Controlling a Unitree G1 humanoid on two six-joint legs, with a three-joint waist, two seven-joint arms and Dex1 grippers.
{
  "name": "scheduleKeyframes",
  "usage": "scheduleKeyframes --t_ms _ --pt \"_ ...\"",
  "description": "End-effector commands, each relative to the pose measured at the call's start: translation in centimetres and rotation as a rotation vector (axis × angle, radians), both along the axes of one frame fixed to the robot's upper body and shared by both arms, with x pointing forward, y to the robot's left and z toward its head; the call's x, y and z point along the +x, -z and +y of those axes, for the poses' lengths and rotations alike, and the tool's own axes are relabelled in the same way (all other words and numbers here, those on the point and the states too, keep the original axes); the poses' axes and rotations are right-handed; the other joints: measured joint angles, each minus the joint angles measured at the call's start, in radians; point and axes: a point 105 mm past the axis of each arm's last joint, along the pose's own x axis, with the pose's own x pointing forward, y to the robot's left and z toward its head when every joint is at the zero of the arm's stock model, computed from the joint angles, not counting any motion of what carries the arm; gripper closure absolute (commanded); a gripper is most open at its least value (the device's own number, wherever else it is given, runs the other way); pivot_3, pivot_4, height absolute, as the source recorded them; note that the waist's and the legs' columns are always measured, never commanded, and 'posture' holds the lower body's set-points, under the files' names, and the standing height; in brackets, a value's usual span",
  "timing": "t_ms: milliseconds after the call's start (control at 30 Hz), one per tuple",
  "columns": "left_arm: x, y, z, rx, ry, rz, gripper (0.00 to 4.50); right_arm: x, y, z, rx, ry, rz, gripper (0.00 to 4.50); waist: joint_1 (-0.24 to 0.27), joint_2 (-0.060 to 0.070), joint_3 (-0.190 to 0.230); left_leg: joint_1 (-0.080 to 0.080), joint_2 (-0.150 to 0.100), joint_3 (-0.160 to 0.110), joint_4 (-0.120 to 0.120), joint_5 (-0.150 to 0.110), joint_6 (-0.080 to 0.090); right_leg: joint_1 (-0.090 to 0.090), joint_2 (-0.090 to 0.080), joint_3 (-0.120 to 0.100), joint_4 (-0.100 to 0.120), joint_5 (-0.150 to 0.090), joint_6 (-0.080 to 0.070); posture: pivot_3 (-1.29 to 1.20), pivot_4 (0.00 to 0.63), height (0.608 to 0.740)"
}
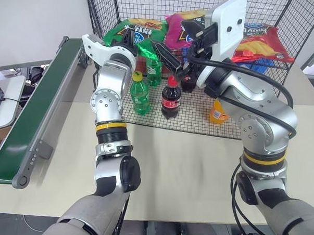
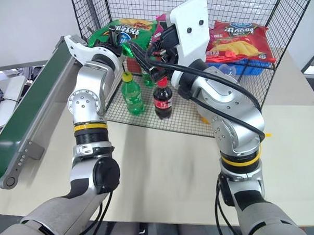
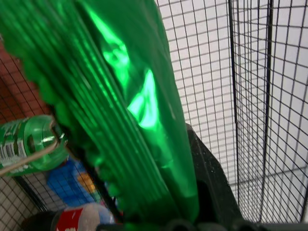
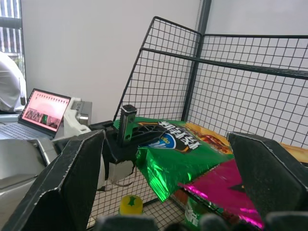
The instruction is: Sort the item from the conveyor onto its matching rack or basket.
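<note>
The left claw point(image 1: 126, 39) was clamped on the flat shiny green crisp bag point(image 1: 135, 35), holding it over the black wire cage's upper shelf point(image 1: 259, 66), off the dark green conveyor belt point(image 1: 36, 107). Release remained. The right claw point(image 4: 168, 187) stood apart, empty.

This looks like a robotics lab or test room set up as a mock shop-sorting station. A short dark green conveyor point(image 1: 34, 110) in a grey frame runs beside a plain beige worktop point(image 1: 190, 163), on which stands a black wire-mesh cage point(image 1: 194, 6) stocked with crisp bags point(image 1: 260, 42) and soft-drink bottles point(image 1: 140, 95). Bare white walls, loose cables and an open laptop point(image 4: 43, 113) with a person sitting by it on a side desk point to a workspace for trials, not a real store.
</note>
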Motion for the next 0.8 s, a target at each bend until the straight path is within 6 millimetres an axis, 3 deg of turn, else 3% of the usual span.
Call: scheduleKeyframes --t_ms 33,233,267,333,500,600,800 --pt "-0.1 -1.8 1.2 -0.006 -0.046 -0.051 4.47 -1.1 -1.9 -0.1 0.029 -0.003 -0.084 0.00 -0.001 0.000 0.000 0.000 0.000 0.000 0.000 0.000 0.000 0.000 0.000 0.000 0.000 0.000 0.000 0.00 0.150 0.740" --pt "-0.2 -1.4 1.9 -0.009 -0.047 -0.045 4.47 -0.9 -1.7 -0.2 0.031 0.001 -0.079 0.00 -0.004 0.000 0.000 0.000 0.000 0.000 0.000 0.000 0.000 0.000 0.000 0.000 0.000 0.000 0.000 0.00 0.150 0.740" --pt "-0.2 -1.4 2.0 -0.011 -0.050 -0.046 4.22 -0.9 -1.7 -0.2 0.033 0.002 -0.077 0.00 -0.005 0.000 0.000 0.000 0.000 0.000 0.000 0.000 0.000 0.000 0.000 0.000 0.000 0.000 0.000 0.00 0.150 0.740" --pt "-0.3 -1.5 2.3 -0.015 -0.057 -0.054 3.61 -0.9 -1.7 -0.2 0.035 0.004 -0.075 0.00 -0.006 0.000 0.000 0.000 0.001 0.000 0.000 0.000 0.000 0.000 0.000 0.000 0.000 0.000 0.000 0.00 0.150 0.740" --pt "-0.9 -1.4 1.9 -0.014 -0.024 -0.053 1.22 -0.8 -1.7 -0.1 0.038 0.002 -0.073 0.00 -0.008 0.000 0.000 0.001 0.001 0.000 0.000 0.000 0.000 0.000 0.000 0.000 0.001 0.000 0.000 0.00 0.150 0.740" --pt "-1.6 -0.9 1.4 0.006 0.007 -0.046 0.05 -0.8 -1.6 -0.1 0.039 0.000 -0.072 0.00 -0.008 0.000 0.000 0.001 0.001 0.000 0.000 0.000 0.000 0.000 0.000 0.000 0.001 0.000 0.000 0.00 0.150 0.740" --pt "-3.4 0.0 1.9 0.031 0.022 0.005 0.05 -0.6 -1.4 0.0 0.045 -0.012 -0.060 0.00 -0.008 0.001 0.000 0.001 0.001 -0.001 0.000 0.000 -0.001 0.001 -0.001 0.000 0.001 0.000 0.000 0.00 0.150 0.740"
